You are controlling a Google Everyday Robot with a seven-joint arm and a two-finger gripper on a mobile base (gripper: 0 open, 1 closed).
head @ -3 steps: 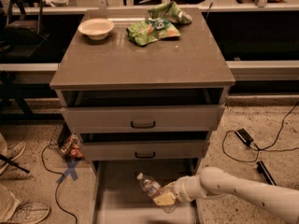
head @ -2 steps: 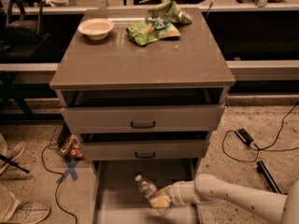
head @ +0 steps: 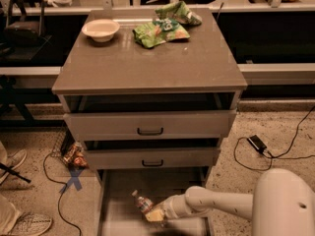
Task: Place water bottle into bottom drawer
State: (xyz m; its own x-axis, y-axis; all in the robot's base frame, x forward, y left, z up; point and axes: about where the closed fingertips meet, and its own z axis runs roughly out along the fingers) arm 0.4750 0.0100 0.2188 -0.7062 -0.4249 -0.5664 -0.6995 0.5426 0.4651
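Below the front edge of the desk (head: 147, 65), over the open bottom drawer (head: 119, 193), the water bottle (head: 142, 202) leans cap up-left, its lower end at the opening gripper (head: 154, 214).

Speckled floor (head: 275, 124), grey cabinet (head: 147, 65), dim warm light

On grey cabinet desk (head: 147, 68): round white bowl (head: 101, 29) at 10 o'clock, crumpled green bags (head: 165, 26) at 12. In wide shallow bottom drawer (head: 120, 191): small clear plastic water bottle (head: 142, 203), pincer (head: 155, 214) at its 4 o'clock.
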